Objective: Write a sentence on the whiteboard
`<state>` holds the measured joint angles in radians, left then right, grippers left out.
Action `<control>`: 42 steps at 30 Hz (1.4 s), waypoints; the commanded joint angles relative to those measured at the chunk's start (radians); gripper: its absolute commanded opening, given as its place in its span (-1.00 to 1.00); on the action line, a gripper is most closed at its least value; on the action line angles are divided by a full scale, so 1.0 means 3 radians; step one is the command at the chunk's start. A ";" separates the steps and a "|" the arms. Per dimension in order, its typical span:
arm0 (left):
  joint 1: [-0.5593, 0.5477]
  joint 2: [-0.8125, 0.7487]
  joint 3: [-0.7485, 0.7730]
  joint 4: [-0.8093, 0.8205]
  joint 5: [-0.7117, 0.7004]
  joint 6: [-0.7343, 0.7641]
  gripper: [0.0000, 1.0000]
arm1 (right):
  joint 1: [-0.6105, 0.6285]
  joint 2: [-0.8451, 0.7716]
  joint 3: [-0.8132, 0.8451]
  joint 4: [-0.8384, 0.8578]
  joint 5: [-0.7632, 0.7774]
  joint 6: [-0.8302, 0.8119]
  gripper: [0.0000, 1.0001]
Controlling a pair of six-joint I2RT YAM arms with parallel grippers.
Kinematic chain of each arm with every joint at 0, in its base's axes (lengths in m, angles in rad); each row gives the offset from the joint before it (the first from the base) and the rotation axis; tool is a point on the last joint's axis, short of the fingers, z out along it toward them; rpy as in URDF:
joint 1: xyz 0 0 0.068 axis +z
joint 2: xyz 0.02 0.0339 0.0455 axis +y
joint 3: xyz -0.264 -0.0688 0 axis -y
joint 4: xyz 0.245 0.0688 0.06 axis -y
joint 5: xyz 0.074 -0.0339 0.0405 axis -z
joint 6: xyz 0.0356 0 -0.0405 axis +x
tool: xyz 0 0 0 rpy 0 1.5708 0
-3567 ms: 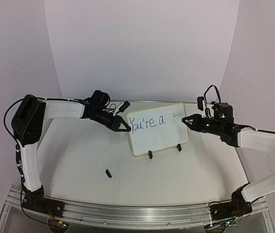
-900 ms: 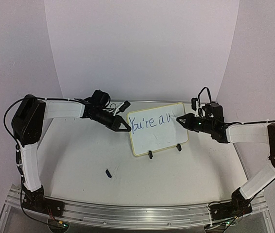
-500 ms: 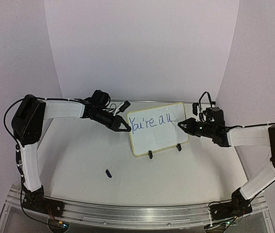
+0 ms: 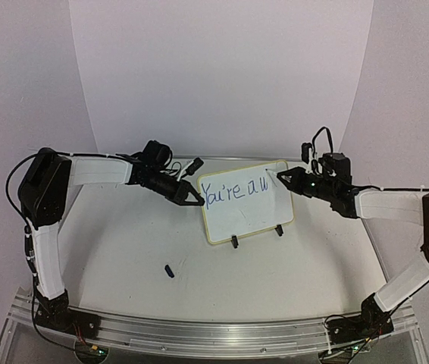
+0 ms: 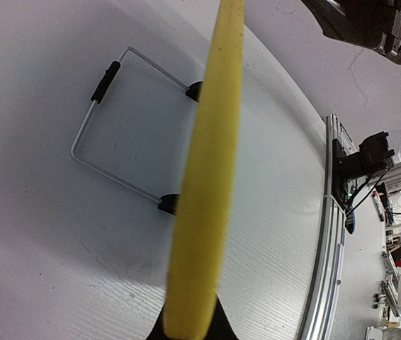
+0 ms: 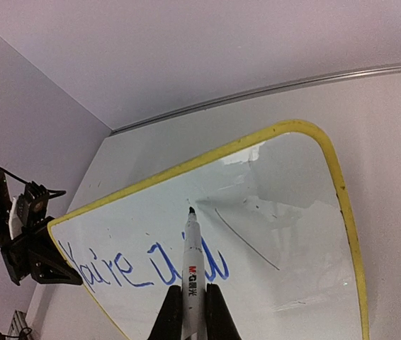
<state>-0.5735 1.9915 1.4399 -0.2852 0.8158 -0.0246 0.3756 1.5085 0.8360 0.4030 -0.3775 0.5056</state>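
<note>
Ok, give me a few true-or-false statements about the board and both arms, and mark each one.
1. The left pincer clamps the left edge of the whiteboard. True.
2. The right pincer holds an eraser. False: it holds a marker, with the tip toward the board.
3. The lettering is red. False: it is blue.
4. A small dark object lies on the table, apart from the whiteboard. True.

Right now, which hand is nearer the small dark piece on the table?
Left. Left hand holds the whiteboard's left edge, beyond the dark piece; right hand is at its right side.
</note>
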 commanded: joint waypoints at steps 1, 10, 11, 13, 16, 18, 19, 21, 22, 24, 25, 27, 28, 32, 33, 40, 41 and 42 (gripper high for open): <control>-0.0062 0.0050 0.0073 -0.0128 -0.0064 0.0077 -1.00 | -0.0004 0.0073 0.0158 0.0056 0.0033 -0.0046 -1.00; -0.0064 0.0066 0.0073 -0.0128 -0.0063 0.0077 -1.00 | -0.0003 -0.0145 -0.0051 -0.0029 0.0051 -0.0062 -1.00; -0.0062 0.0067 0.0071 -0.0128 -0.0063 0.0077 -1.00 | -0.0005 -0.0134 -0.0064 -0.0039 0.0051 -0.0064 -1.00; -0.0064 0.0075 0.0073 -0.0128 -0.0061 0.0077 -1.00 | -0.0002 -0.0108 -0.0071 -0.0040 0.0038 -0.0066 -1.00; -0.0062 0.0075 0.0073 -0.0128 -0.0062 0.0077 -1.00 | -0.0001 -0.0066 -0.0071 -0.0036 0.0021 -0.0064 -1.00; -0.0063 0.0073 0.0071 -0.0128 -0.0063 0.0077 -1.00 | -0.0002 -0.0044 -0.0059 -0.0037 0.0017 -0.0064 -1.00; -0.0062 0.0073 0.0073 -0.0128 -0.0062 0.0077 -1.00 | -0.0002 -0.0025 -0.0044 -0.0036 0.0006 -0.0068 -1.00; -0.0062 0.0066 0.0073 -0.0128 -0.0065 0.0077 -1.00 | -0.0003 -0.0008 -0.0029 -0.0035 0.0004 -0.0070 -1.00; -0.0062 0.0065 0.0073 -0.0128 -0.0064 0.0077 -1.00 | -0.0004 0.0002 -0.0026 -0.0036 0.0005 -0.0071 -1.00; -0.0062 0.0068 0.0073 -0.0126 -0.0065 0.0077 -1.00 | -0.0001 0.0012 -0.0016 -0.0039 0.0016 -0.0070 -1.00; -0.0059 0.0066 0.0073 -0.0128 -0.0063 0.0077 -1.00 | 0.0001 0.0020 -0.0011 -0.0037 0.0023 -0.0074 -1.00; -0.0062 0.0065 0.0073 -0.0128 -0.0062 0.0077 -1.00 | -0.0003 0.0035 -0.0005 -0.0039 0.0029 -0.0072 -1.00; -0.0061 0.0065 0.0073 -0.0128 -0.0061 0.0077 -1.00 | 0.0000 0.0047 -0.0001 -0.0035 0.0028 -0.0070 -1.00; -0.0062 0.0060 0.0071 -0.0128 -0.0062 0.0077 -1.00 | -0.0001 0.0072 0.0013 -0.0035 0.0021 -0.0071 -1.00; -0.0062 0.0060 0.0073 -0.0128 -0.0065 0.0077 -1.00 | -0.0004 0.0067 0.0002 -0.0037 0.0022 -0.0073 -1.00; -0.0062 0.0066 0.0073 -0.0128 -0.0065 0.0077 -1.00 | -0.0004 0.0010 -0.0128 -0.0034 0.0029 -0.0041 -1.00; -0.0062 0.0068 0.0073 -0.0128 -0.0064 0.0077 -1.00 | -0.0003 -0.0004 -0.0178 -0.0026 0.0019 -0.0023 -1.00; -0.0062 0.0066 0.0073 -0.0128 -0.0065 0.0077 -1.00 | 0.0000 -0.0011 -0.0206 -0.0022 0.0017 -0.0017 -1.00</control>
<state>-0.5735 1.9915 1.4399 -0.2867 0.8162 -0.0242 0.3756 1.5188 0.8101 0.3813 -0.3790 0.4984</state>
